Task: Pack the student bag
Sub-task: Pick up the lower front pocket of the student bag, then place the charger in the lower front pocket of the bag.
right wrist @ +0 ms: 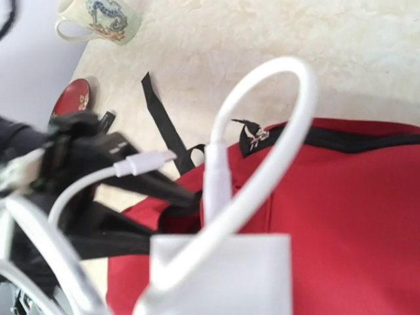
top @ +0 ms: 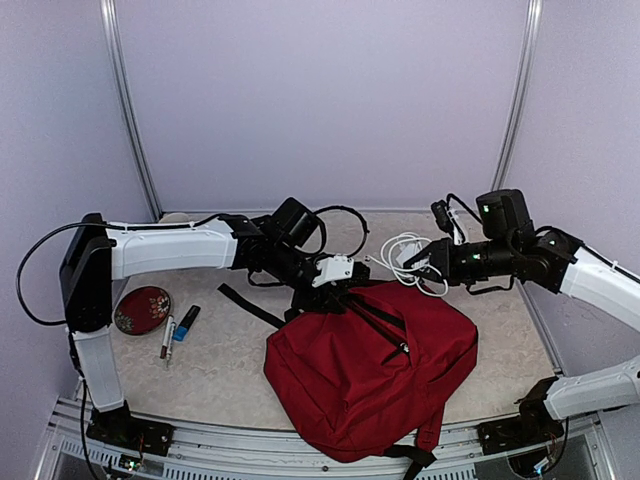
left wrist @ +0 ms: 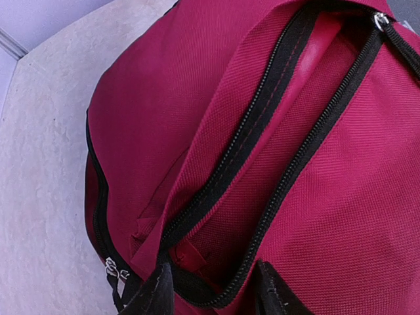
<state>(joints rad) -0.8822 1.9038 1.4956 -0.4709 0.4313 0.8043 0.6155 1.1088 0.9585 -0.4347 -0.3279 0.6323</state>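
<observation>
Currently: student bag point(top: 370, 370) lies on table point(top: 220, 370) between the arms, zip mouth point(left wrist: 289, 131) unzipped. Left gripper point(left wrist: 216, 298), jaws apart, straddles the zip lip, probably to spread it. Right gripper point(top: 428, 262), clenched on white charger point(right wrist: 220, 275), hovers just past the bag's far edge, likely for insertion.

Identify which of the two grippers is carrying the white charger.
The right gripper: it holds the white charger with its looped cable, while the left gripper is at the open zipper of the student bag.
</observation>
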